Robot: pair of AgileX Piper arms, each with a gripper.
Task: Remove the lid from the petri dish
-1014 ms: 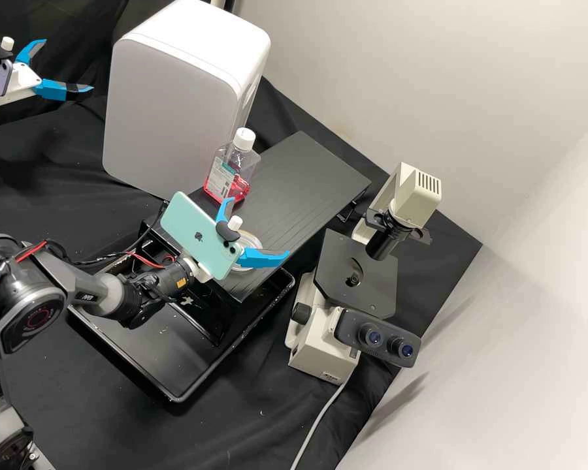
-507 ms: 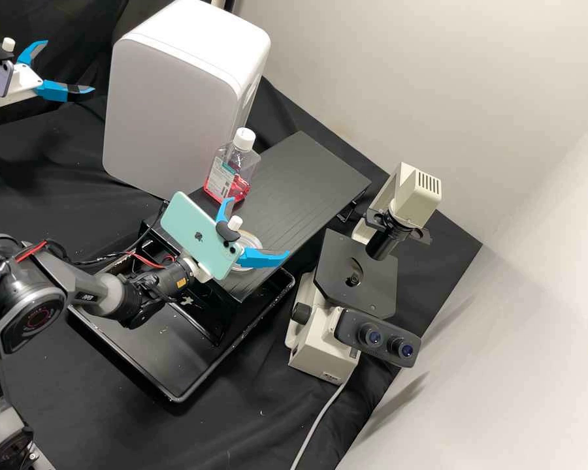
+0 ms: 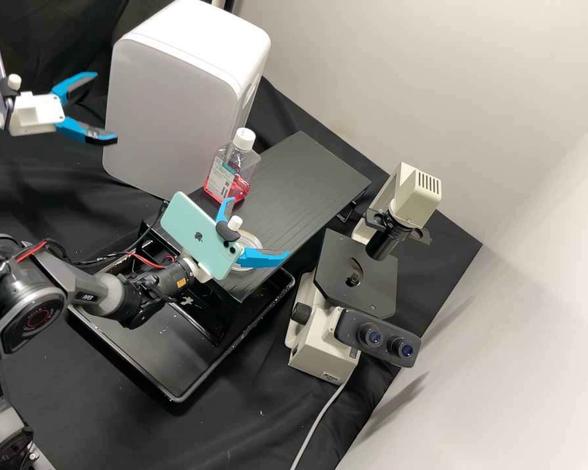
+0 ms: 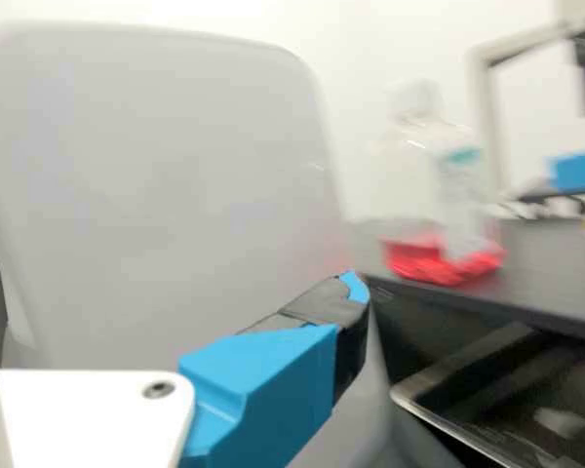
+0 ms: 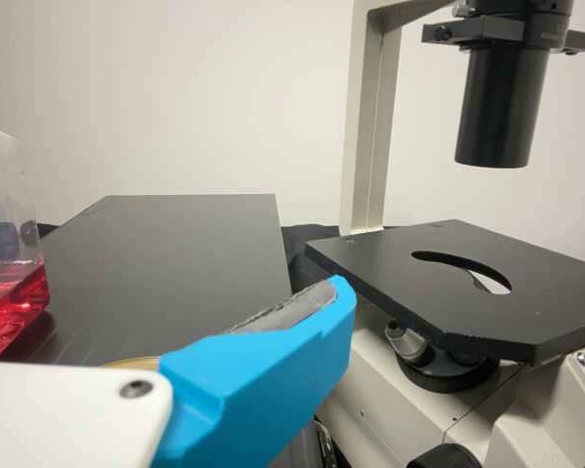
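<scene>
I see the right gripper (image 3: 257,228) at the near end of the raised black platform (image 3: 307,173). Its blue fingers (image 3: 264,259) are spread wide, with the petri dish (image 3: 249,243) between them. I can't tell whether either finger touches the dish. The dish sits on the platform, near the culture flask (image 3: 229,171) of red medium but apart from it. The left gripper (image 3: 103,108) hangs in the air just beside the white box (image 3: 183,98), fingers apart and holding nothing. The inverted microscope (image 3: 356,287) stands right of the platform. A black tray (image 3: 176,356) lies below the platform's near end.
</scene>
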